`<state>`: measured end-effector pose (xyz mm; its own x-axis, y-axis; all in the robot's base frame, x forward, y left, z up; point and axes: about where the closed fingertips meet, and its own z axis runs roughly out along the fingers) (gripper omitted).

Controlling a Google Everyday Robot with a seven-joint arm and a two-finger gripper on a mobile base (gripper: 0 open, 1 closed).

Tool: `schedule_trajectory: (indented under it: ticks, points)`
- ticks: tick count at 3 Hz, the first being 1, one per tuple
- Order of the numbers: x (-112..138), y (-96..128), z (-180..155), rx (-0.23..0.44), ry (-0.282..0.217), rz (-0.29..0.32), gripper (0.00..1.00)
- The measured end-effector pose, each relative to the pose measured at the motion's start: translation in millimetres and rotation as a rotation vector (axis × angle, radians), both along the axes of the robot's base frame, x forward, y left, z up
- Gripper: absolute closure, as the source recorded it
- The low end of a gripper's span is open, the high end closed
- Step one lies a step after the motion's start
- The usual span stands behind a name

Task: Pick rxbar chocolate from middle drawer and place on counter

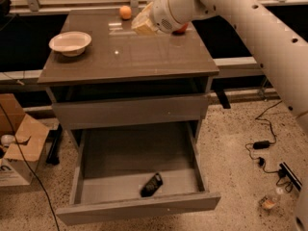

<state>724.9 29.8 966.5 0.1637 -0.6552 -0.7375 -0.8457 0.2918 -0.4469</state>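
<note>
The rxbar chocolate (151,185), a small black wrapper, lies on the floor of the open middle drawer (120,153), near its front wall and right of centre. The gripper (142,24) hangs on the white arm above the back middle of the counter (130,57), far above the bar. No bar shows in it.
A white bowl (70,42) sits at the counter's left, an orange (125,12) at the back, and a red apple (181,29) is partly hidden behind the arm. The upper drawer front (130,110) is closed. A cardboard box (19,148) stands on the floor at left, cables (262,146) at right.
</note>
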Motion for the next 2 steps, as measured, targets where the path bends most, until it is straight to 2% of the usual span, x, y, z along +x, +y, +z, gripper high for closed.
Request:
schedule_trajectory:
  ticks: [1,2]
  points:
    - [22.1,7.8,-35.2,-0.009,0.026,-0.017,0.81]
    - [22.4,8.1,-36.4,-0.009,0.027,-0.017,0.57]
